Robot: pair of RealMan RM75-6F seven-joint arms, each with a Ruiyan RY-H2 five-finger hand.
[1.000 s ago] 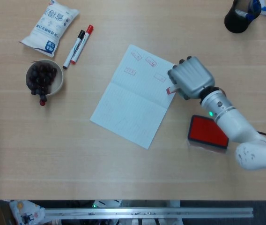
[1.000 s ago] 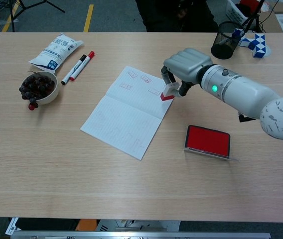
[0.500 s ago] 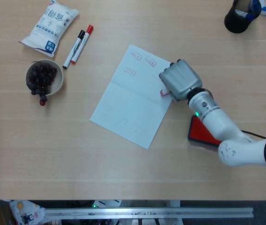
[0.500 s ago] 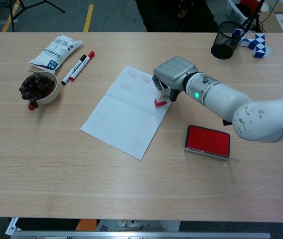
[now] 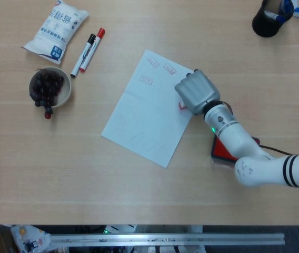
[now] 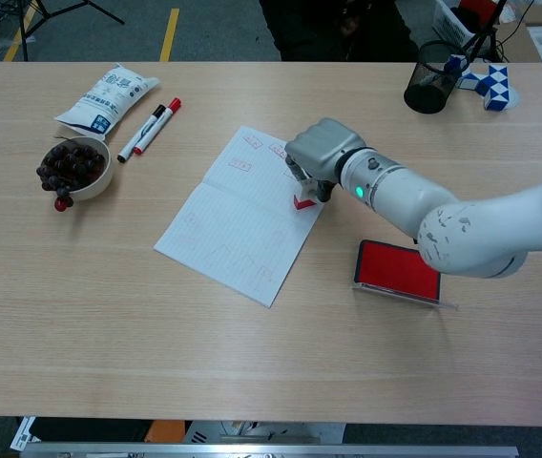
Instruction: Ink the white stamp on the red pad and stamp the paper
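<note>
R hand (image 6: 317, 156) w/ white stamp (image 6: 302, 196) moved left and lower vs 1 s ago; stamp's red face now at paper (image 6: 223, 224) right edge.

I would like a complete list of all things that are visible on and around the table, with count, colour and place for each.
paper: 1, white with red stamp marks, table centre
stamp: 1, white with red base, at the paper's right edge under the right hand
ink pad: 1, red, right of the paper
markers: 2, one black-capped, one red-capped, upper left
bowl: 1, cream, holding dark fruit, left side
packet: 1, white with blue print, top left
pen cup: 1, black mesh, top right
puzzle toy: 1, blue and white, beside the pen cup
table: 1, light wood
right hand: 1, grey, holding the stamp
left hand: not in view
</note>
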